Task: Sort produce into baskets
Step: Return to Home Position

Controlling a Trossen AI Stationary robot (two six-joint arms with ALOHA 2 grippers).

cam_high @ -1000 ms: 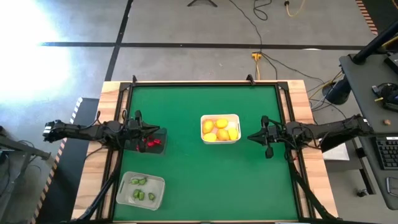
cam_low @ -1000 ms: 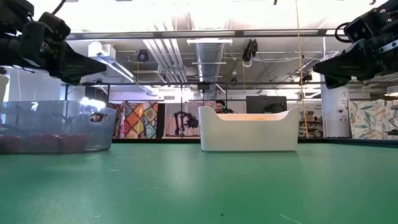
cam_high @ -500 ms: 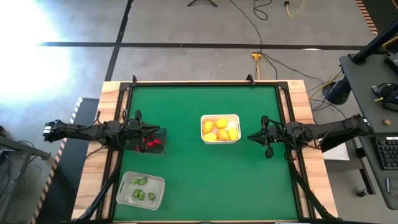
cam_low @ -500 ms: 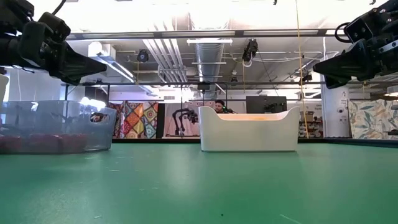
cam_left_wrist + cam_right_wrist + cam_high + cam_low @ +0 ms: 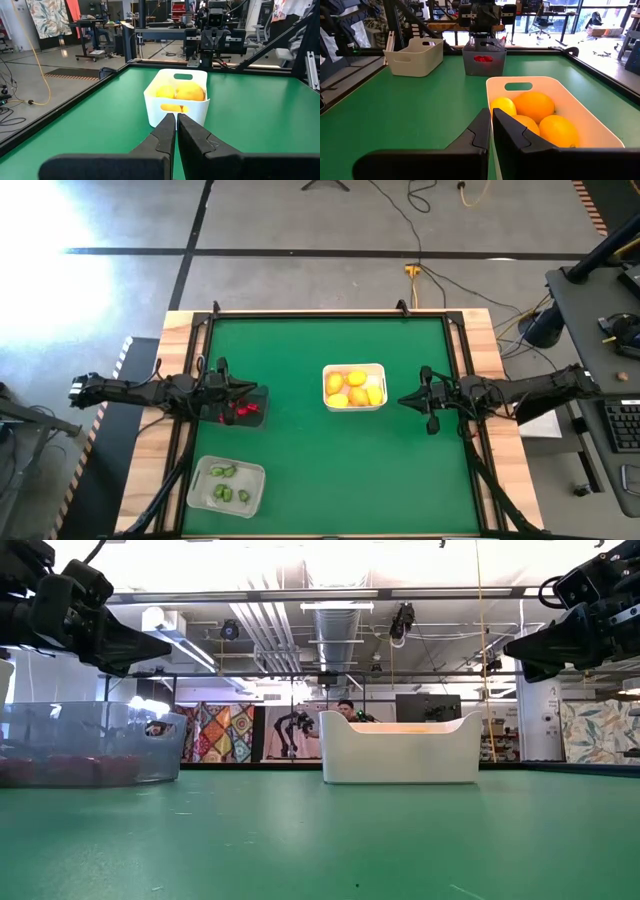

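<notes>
A white basket (image 5: 354,387) right of the table's middle holds several yellow-orange fruits (image 5: 535,107). A dark see-through basket (image 5: 243,408) at the left holds small red pieces (image 5: 481,58). A pale basket (image 5: 226,485) at the near left holds small green pieces (image 5: 229,483). My left gripper (image 5: 256,389) is shut, level, above the dark basket's rim, pointing at the white basket (image 5: 176,96). My right gripper (image 5: 401,400) is shut, level, just right of the white basket, holding nothing.
Black rails frame the green mat (image 5: 330,450); the wooden table edge (image 5: 505,470) lies beyond them. Bare mat stretches across the far part and the near right. Beyond the table, a person (image 5: 346,708) shows in the room.
</notes>
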